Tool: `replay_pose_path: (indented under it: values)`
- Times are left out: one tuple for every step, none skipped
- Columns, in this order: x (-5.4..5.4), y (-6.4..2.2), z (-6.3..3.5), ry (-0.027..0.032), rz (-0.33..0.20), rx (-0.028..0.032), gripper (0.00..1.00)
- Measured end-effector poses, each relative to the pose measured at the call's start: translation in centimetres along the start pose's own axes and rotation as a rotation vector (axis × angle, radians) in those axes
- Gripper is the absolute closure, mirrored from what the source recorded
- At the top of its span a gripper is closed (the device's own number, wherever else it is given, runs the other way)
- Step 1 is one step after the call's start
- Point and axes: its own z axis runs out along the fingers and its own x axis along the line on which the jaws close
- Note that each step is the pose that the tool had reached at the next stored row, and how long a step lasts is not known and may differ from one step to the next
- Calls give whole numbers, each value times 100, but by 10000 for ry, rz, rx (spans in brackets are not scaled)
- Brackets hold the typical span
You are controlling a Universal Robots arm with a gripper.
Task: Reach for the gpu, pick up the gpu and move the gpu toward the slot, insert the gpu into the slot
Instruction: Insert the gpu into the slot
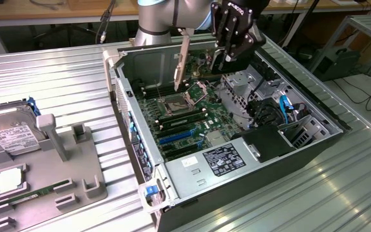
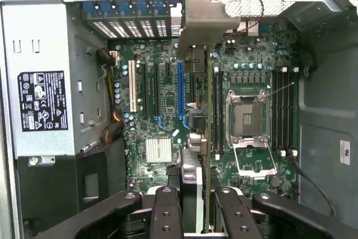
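My gripper [image 1: 226, 62] hangs over the open computer case, shut on the gpu [image 1: 202, 65]. The card's silver end bracket [image 1: 183, 63] points down toward the motherboard. In the wrist view the gpu [image 2: 208, 138] shows edge-on between my two black fingers [image 2: 168, 211], with its bracket [image 2: 207, 23] at the far end. The blue slot [image 2: 180, 90] runs alongside the card's edge, a little to one side of it. In the exterior view the slot [image 1: 176, 137] lies lower on the green board, nearer the camera than the held card. The card is above the board and touches nothing.
The case walls [image 1: 124, 96] ring the motherboard. A processor socket [image 1: 176, 102] sits under the card, beside black memory slots [image 2: 282, 110]. A power supply [image 1: 227, 159] and drive cage [image 1: 301, 133] fill the near end. A hard drive [image 1: 11, 133] rests on a grey fixture [image 1: 50, 179].
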Motion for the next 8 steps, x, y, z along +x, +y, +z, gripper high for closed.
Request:
replay_pose_path:
  values:
    - [0, 0, 0, 2, -293, -2, 72]
    - [0, 0, 0, 2, -404, -4, 72]
    - [0, 0, 0, 3, -420, -4, 72]
    - [0, 0, 0, 4, -421, -4, 72]
    - [0, -1, 0, 4, -421, -4, 72]
    - [-4, -2, 6, 3, -418, -4, 72]
    - [-8, -4, 15, 5, -416, -5, 72]
    - [-12, -5, 33, 3, -416, -4, 72]
